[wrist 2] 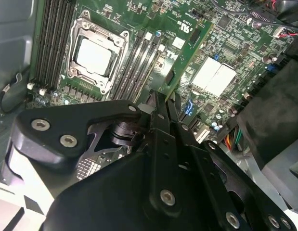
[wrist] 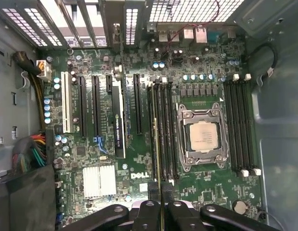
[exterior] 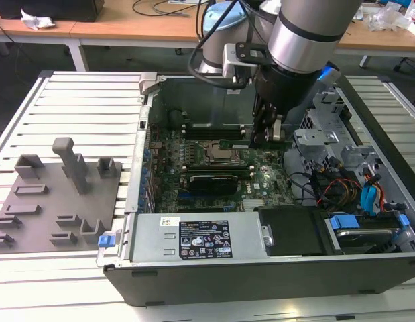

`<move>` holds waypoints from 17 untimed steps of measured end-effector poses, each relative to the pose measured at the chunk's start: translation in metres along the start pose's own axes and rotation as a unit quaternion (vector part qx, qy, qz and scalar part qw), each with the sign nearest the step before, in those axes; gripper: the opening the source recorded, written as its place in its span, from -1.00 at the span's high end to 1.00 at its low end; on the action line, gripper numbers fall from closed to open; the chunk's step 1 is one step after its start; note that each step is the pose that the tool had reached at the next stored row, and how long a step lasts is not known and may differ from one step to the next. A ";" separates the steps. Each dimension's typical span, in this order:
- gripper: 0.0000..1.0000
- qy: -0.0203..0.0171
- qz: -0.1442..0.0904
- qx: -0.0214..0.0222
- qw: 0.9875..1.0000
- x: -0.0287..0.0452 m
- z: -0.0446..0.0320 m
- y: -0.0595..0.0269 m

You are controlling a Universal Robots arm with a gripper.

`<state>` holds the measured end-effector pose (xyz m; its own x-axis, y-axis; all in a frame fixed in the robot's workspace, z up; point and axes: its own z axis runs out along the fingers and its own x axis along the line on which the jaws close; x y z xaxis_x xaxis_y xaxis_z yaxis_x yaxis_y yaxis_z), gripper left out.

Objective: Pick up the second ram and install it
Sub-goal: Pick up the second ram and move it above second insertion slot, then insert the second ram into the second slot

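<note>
My gripper (exterior: 262, 141) is inside the open computer case (exterior: 137, 201), shut on the second ram (exterior: 242, 143), a long green stick. It holds the stick level, well above the motherboard (exterior: 261, 184) and beside the processor socket (exterior: 217, 154). In the second wrist view the fingers (wrist 2: 158, 113) clamp the middle part of the ram (wrist 2: 189, 50), which runs parallel to the black memory slots (wrist 2: 139, 62). In the first wrist view the ram (wrist: 157, 144) shows edge-on, in line with the slots (wrist: 165, 125) next to the socket (wrist: 202, 136), with the gripper (wrist: 161, 207) over it. It does not touch a slot.
A grey plate of holder blocks (exterior: 60, 194) lies outside the case at the exterior view's left. Inside are the power supply (exterior: 194, 238), a drive cage with cables (exterior: 354, 181), a graphics card (exterior: 210, 181), more memory slots (wrist: 240, 125) and a white heatsink (wrist: 98, 180).
</note>
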<state>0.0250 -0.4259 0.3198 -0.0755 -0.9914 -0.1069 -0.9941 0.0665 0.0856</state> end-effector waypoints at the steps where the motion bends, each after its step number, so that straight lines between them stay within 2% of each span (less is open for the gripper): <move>1: 0.73 0.000 0.000 0.000 1.000 0.0001 0.0012 -0.0001; 5: 0.73 0.000 0.000 0.000 1.000 0.0011 0.0101 -0.0009; 17: 0.73 0.000 0.000 0.000 1.000 0.0011 0.0106 -0.0009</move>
<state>0.0250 -0.4259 0.3091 -0.0755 -0.9914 -0.1069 -0.9941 0.0665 0.0855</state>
